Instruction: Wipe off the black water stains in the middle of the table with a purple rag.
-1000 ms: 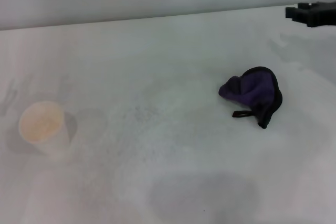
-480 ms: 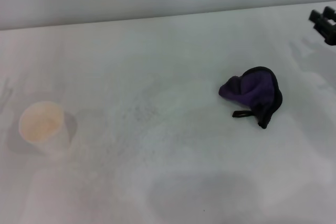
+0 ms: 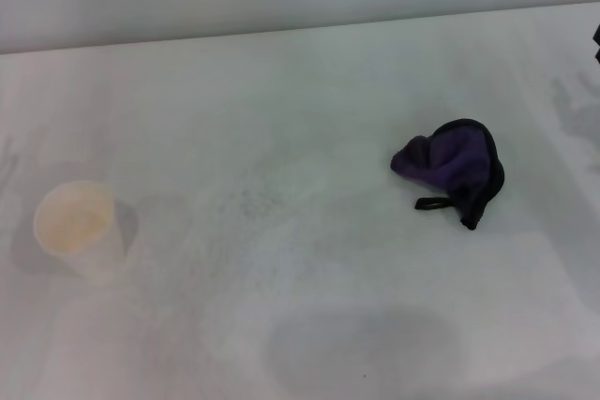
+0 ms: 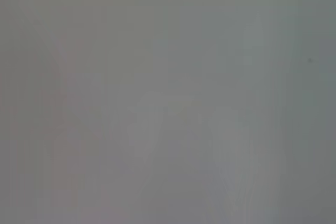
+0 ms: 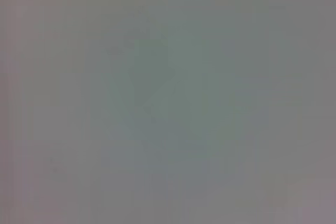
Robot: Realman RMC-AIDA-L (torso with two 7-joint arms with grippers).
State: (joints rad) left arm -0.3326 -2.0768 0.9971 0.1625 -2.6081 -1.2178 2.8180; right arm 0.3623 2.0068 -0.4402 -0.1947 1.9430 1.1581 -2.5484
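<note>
Since my right gripper (image 3: pixel 597 39) barely shows, well right of the rag (image 3: pixel 451 170), I cannot tell its grip; rag lies right of centre.

The rag (image 3: pixel 452 171) is lying on the counter (image 3: pixel 300 81), right of centre; the cup (image 3: pixel 77 229) is standing far left.
</note>
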